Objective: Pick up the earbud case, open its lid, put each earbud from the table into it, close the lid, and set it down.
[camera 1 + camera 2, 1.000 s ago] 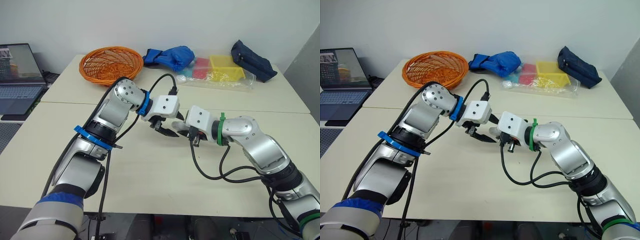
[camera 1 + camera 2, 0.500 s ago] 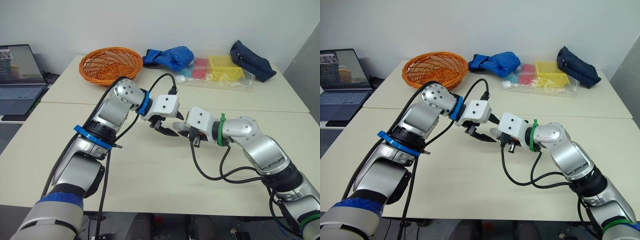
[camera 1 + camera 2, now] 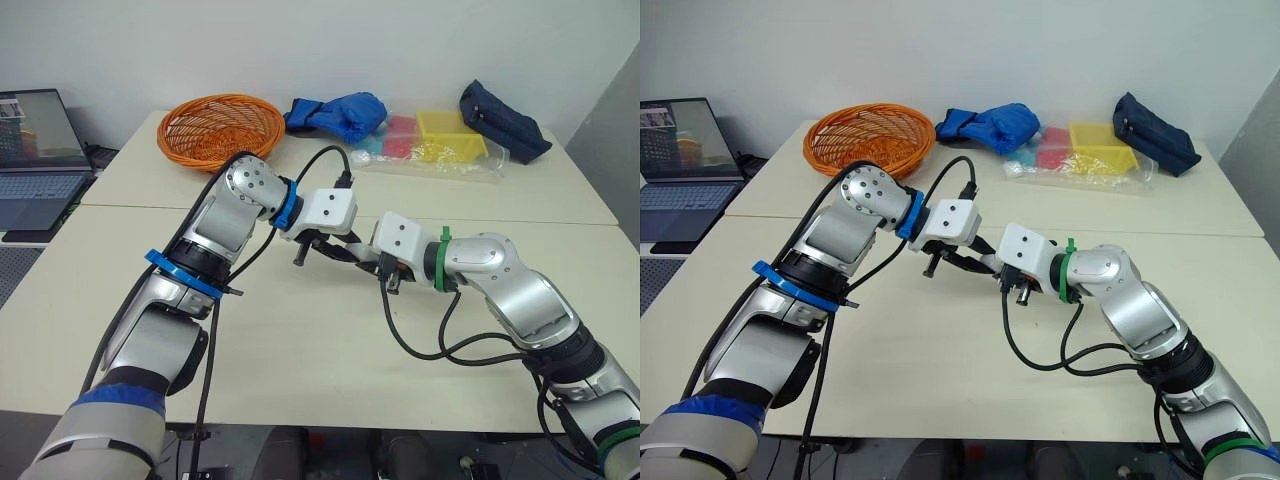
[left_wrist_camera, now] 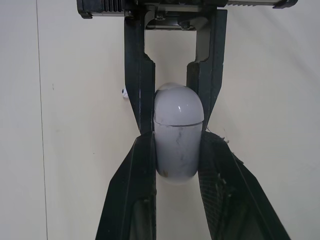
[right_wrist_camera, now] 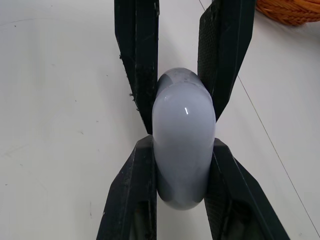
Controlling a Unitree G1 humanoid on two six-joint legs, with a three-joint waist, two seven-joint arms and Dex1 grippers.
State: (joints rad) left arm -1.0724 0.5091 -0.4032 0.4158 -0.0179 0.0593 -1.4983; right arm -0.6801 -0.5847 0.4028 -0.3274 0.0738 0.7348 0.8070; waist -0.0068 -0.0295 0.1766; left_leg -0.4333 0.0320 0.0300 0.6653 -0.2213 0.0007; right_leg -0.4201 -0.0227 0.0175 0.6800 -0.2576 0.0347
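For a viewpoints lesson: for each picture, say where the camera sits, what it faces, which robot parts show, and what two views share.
Left eye view: on the head, looking forward and down at the table; both arms show.
Right eye view: beside it, same scene.
Left wrist view: on the left wrist, looking along the left gripper at the earbud case.
Right wrist view: on the right wrist, along the right gripper at that case.
Shared: both wrist views show both grippers clamping it.
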